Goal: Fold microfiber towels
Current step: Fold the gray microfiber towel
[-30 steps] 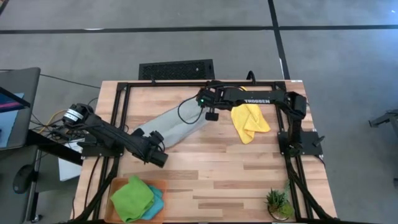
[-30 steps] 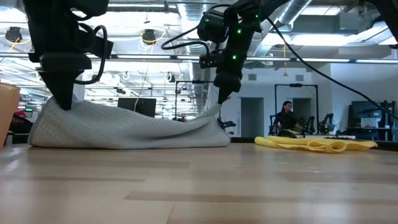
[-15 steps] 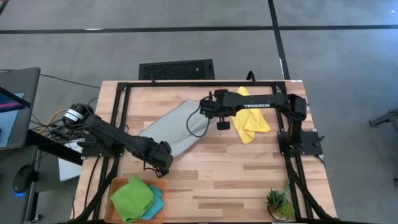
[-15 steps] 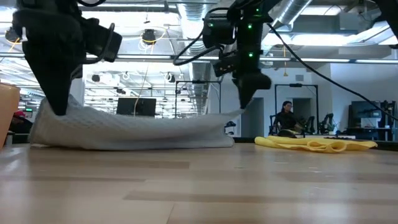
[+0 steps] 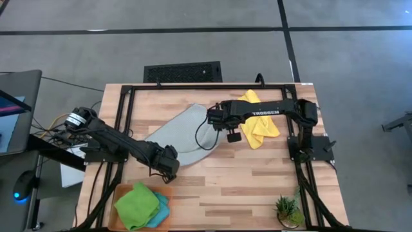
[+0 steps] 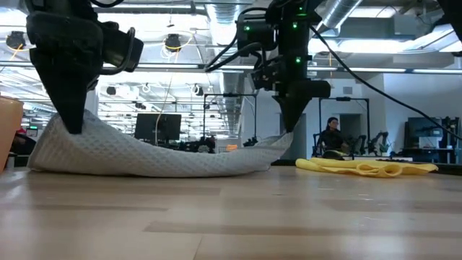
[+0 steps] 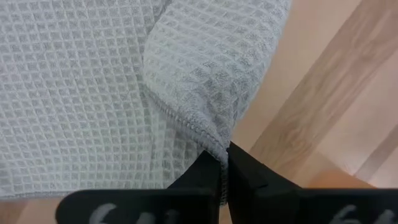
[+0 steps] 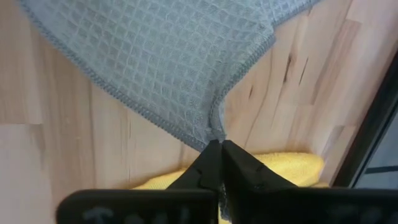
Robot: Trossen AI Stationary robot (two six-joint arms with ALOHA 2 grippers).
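Both claws are pinched tight on opposite corners of the light grey towel, left gripper nearest the orange tray, right gripper beside the yellow towel, stretching it flat for folding.

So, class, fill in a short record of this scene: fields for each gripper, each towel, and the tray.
left gripper: shut on a corner of the grey towel
right gripper: shut on another corner of the same towel
yellow towel: crumpled on the table, beside the right arm
green towel: on the orange tray
teal towel: under the green one
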